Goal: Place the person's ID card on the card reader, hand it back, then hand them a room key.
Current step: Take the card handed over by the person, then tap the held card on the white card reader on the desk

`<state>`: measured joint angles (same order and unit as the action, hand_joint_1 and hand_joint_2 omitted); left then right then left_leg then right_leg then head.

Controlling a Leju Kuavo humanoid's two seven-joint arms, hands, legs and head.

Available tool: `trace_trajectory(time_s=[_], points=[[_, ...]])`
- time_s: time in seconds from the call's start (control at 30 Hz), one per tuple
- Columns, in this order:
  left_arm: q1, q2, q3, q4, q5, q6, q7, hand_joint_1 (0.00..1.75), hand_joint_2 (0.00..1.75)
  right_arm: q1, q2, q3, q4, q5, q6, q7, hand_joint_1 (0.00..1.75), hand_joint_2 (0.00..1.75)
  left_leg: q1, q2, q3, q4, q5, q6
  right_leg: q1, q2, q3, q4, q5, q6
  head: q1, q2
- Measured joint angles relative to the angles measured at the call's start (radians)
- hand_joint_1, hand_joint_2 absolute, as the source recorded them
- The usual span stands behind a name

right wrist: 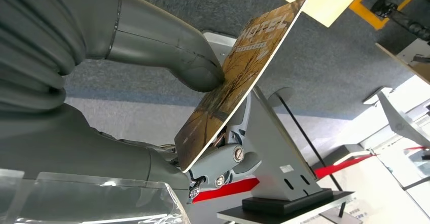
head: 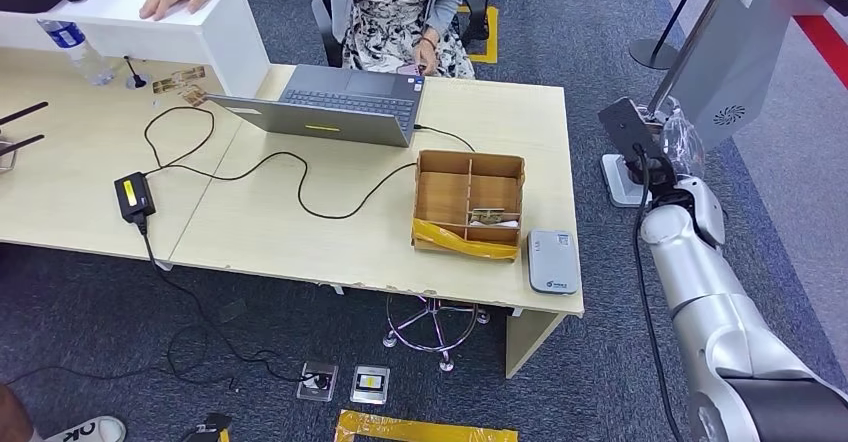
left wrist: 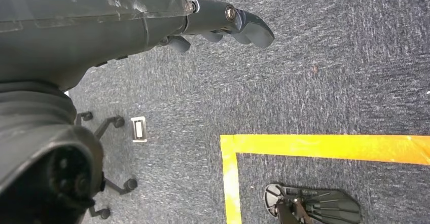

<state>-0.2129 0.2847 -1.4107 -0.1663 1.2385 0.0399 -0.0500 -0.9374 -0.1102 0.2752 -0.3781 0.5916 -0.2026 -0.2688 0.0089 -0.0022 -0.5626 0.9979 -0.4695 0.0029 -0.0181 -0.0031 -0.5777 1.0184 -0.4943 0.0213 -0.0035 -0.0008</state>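
Note:
My right hand pinches a brown room key card printed "HOTEL", thumb on its face and fingers behind it. In the head view my right arm is raised off the table's right end, and the wrist mount covers the hand. The grey card reader lies flat at the table's near right corner, with nothing on it. A person sits behind the table at a laptop. My left hand hangs over the carpet holding nothing, its fingers loosely extended.
A wooden divided box with yellow tape stands left of the reader; a card lies in it. Brown cards, a power brick and cables lie on the table's left. A grey sign stand rises close by my right arm.

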Motion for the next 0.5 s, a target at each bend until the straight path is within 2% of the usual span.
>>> trace_trajectory(time_s=[0.23,0.5], points=[[0.024,0.003,0.0,0.0,0.019,0.006,-0.004,0.0,0.0,0.097,-0.041,0.023,-0.017,0.049,0.003,-0.017,1.75,1.75,0.0,0.0,0.0,0.0,-0.001,0.0,0.0,0.0,0.0,0.0,0.0,0.0,0.0,0.0],[0.027,0.0,0.0,0.0,0.029,0.021,-0.004,0.0,0.0,0.163,-0.062,0.063,-0.018,0.068,0.017,-0.019,1.75,1.75,0.0,0.0,0.0,0.0,-0.001,0.0,0.0,0.0,0.0,0.0,0.0,0.0,0.0,0.0]])
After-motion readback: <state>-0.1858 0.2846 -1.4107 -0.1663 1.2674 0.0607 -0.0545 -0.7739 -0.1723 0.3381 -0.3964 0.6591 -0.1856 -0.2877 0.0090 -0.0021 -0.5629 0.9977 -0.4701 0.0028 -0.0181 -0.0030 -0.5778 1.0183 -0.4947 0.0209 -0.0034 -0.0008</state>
